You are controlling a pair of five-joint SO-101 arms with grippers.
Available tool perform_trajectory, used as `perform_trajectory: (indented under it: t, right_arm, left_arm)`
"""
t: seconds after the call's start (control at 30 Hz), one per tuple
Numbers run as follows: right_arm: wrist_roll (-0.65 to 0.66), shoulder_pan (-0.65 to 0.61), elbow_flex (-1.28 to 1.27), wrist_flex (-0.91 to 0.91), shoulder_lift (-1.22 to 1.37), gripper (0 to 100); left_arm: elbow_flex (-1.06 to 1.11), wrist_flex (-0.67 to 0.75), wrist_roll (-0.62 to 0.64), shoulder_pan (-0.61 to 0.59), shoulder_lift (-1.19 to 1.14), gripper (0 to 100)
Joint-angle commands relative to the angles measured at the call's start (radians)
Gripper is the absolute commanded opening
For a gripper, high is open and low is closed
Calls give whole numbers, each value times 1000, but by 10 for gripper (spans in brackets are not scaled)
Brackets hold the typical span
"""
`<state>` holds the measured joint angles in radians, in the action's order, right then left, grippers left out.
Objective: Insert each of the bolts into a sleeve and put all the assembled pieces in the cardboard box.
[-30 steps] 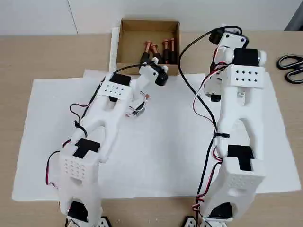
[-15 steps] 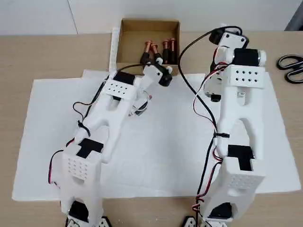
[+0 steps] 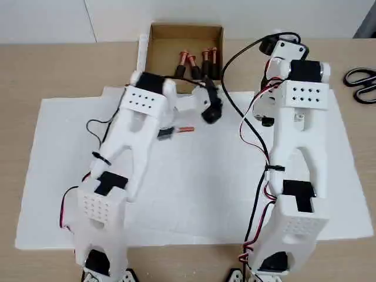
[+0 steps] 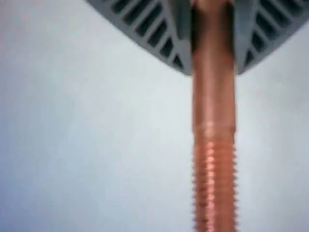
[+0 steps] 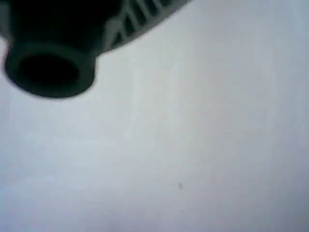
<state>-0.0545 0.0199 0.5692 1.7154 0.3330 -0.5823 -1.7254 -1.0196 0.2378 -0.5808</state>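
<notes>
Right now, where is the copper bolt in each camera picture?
High view: copper bolt juts beneath the left arm, before the cardboard box.
Left wrist view: clamped between grey fingers, over the white sheet.
Right wrist view: a black sleeve instead, over the same sheet, the shared landmark.

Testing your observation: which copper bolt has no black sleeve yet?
The copper threaded bolt clamped in the left gripper; the others lie sleeved in the cardboard box.

The high camera looks steeply down on the table (image 3: 59, 70) from its 6 o'clock side. Both wrist cameras face the white sheet (image 4: 72, 121), which the high view shares, from very near.
</notes>
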Motion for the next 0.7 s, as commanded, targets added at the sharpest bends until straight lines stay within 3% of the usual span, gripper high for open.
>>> perform_trajectory:
  t: [0.0,0.1,0.17,0.67]
  right_arm:
    - [-5,4,-23,8,-64,4]
    - [-5,5,-54,7,-64,4]
    - [-5,8,-58,7,-64,4]
    - [-2,-12,-58,1,-67,4]
  left_arm:
    - [-48,-28,-250,-43,11,6]
    - [-45,-26,-450,-55,8,6]
    - [-45,-26,-497,-54,6,6]
    - [-54,0,-516,-58,-158,8]
